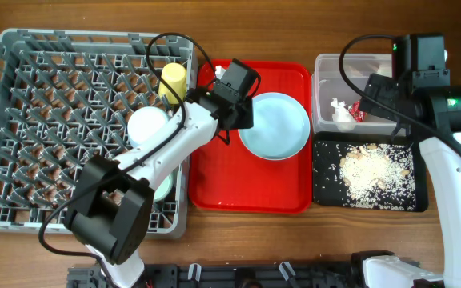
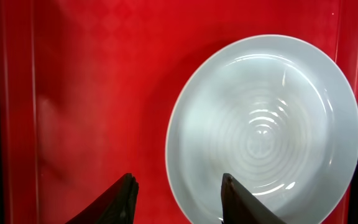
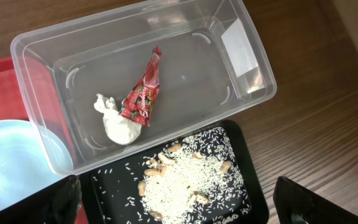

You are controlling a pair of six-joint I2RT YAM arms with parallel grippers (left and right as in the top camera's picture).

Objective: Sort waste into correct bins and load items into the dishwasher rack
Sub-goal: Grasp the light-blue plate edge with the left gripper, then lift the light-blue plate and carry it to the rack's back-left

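Tub point(image 3: 191, 81) at top holds one red wrapper point(image 3: 143, 93), one white tissue point(image 3: 118, 121). One blue plate point(image 2: 263, 124) lies center right. Left gripper point(image 2: 178, 186), right gripper point(image 3: 176, 186): fingers spread.

A red rectangular tray point(image 1: 214, 188) with a raised rim and rounded corners lies flat on the brown wooden surface point(image 1: 286, 32), grain running lengthwise.

White arms point(image 1: 174, 138), black joints point(image 1: 106, 212), looping black cables point(image 1: 174, 34)

Pale blue plate point(image 2: 263, 124) with faint concentric rings, red tray point(image 1: 250, 188), grey rack point(image 1: 38, 96), yellow cup point(image 1: 173, 80), black tray point(image 1: 330, 196)
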